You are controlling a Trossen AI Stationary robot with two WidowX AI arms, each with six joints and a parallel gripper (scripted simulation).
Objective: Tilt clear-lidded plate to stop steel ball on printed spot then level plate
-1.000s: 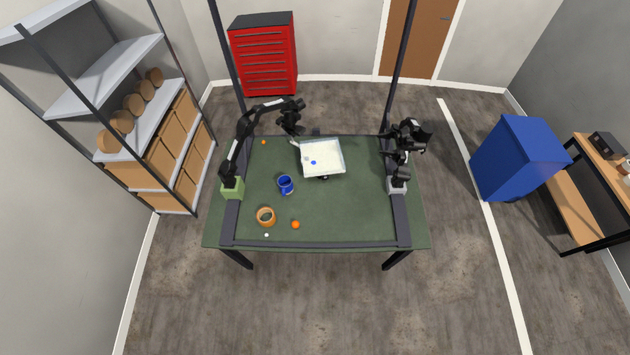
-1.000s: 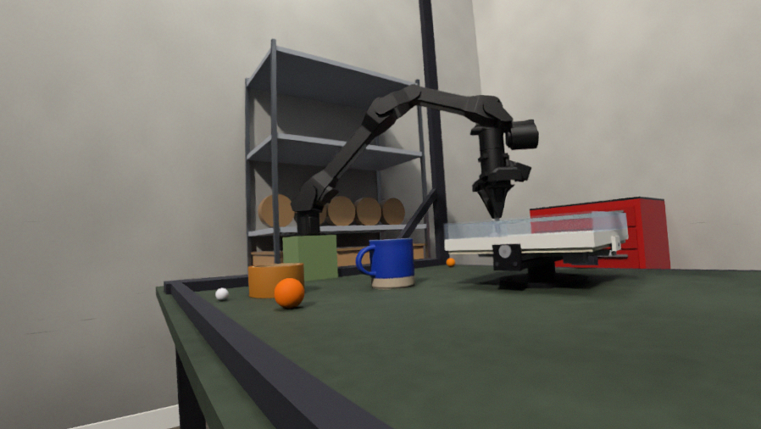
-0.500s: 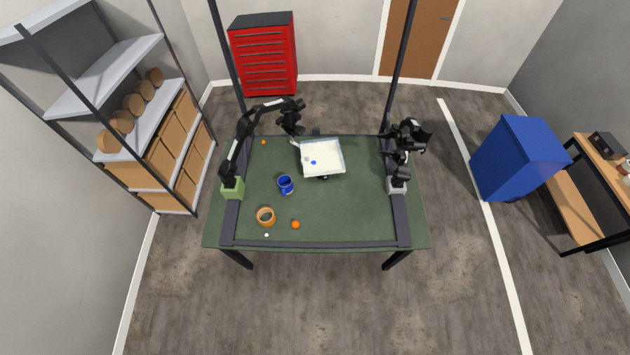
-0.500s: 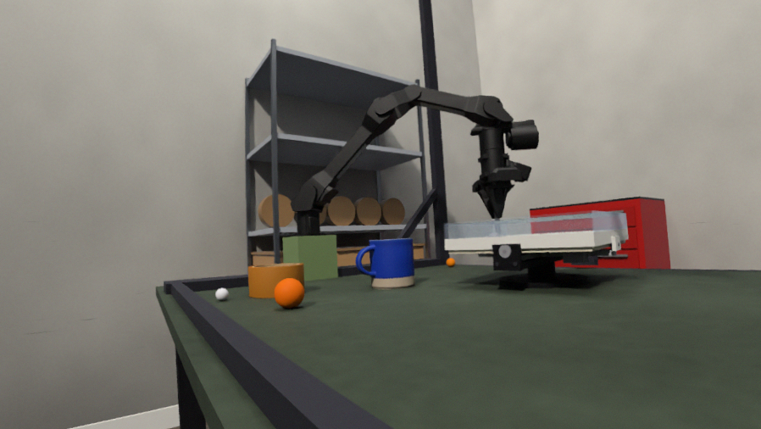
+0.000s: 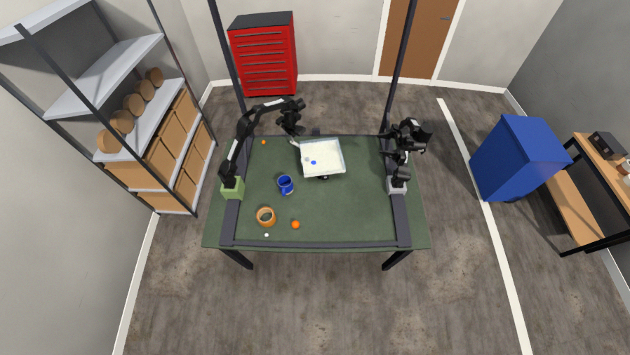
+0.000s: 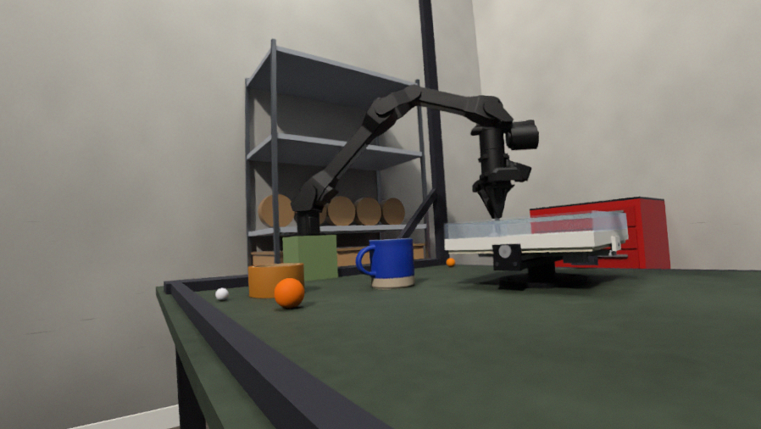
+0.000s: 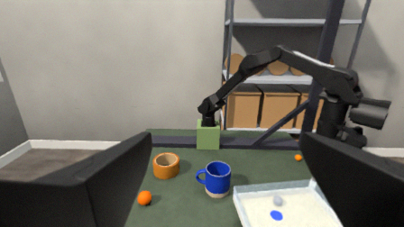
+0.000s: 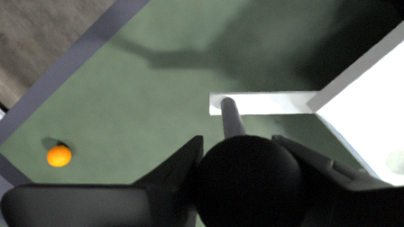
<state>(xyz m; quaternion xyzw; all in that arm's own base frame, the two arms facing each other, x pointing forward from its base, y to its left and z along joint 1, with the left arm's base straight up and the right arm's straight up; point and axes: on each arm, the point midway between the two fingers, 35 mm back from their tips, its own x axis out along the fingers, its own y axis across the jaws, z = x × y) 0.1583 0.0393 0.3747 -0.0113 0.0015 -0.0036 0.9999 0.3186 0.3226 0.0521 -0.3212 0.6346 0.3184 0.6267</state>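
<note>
Pale walls (image 5: 344, 52) (image 6: 133, 133) (image 7: 113, 68) are enclosing a brown-grey floor (image 5: 352, 299). Over in the top view I am seeing a tall shelf unit (image 5: 161, 35) (image 6: 274, 133) (image 7: 293, 22) standing to one side, a blue cabinet (image 5: 520, 158) to the other, and a red drawer chest (image 5: 264, 55) (image 6: 653, 234) against the back wall. Between them is standing the dark green table (image 5: 334, 216) (image 6: 532, 346) (image 7: 185, 198) (image 8: 149, 104).

On it, the clear-lidded plate (image 5: 328, 154) (image 6: 532, 242) (image 7: 311, 213) (image 8: 374, 99) is sitting on its dark mount (image 6: 541, 269), near the table's back edge. I am not able to tell whether any slight tilt is remaining. The steel ball (image 5: 306, 158) (image 7: 278, 201) is resting just beside the blue printed spot (image 5: 313, 162) (image 7: 276, 215) — near it, but not on it.

My right gripper (image 5: 296, 132) (image 6: 496, 215) (image 8: 236, 143) is closing around a dark round knob (image 8: 248, 180), above the white strip (image 8: 270, 103) sticking out from the plate. My left gripper (image 5: 381, 144) (image 7: 225, 140) is hanging nearly wide open, holding nothing.

Smaller things are lying around: a blue mug (image 5: 285, 184) (image 6: 392, 261) (image 7: 217, 177), an orange pot (image 5: 259, 217) (image 6: 269, 281) (image 7: 166, 168), two orange balls — the bigger ball (image 5: 295, 224) (image 6: 289, 292) (image 7: 144, 197) near the pot — and a white ball (image 5: 266, 235) (image 6: 222, 293).

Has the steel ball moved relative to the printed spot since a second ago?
No. In the top view, the steel ball sits just up and left of the blue spot, same as before.
</note>
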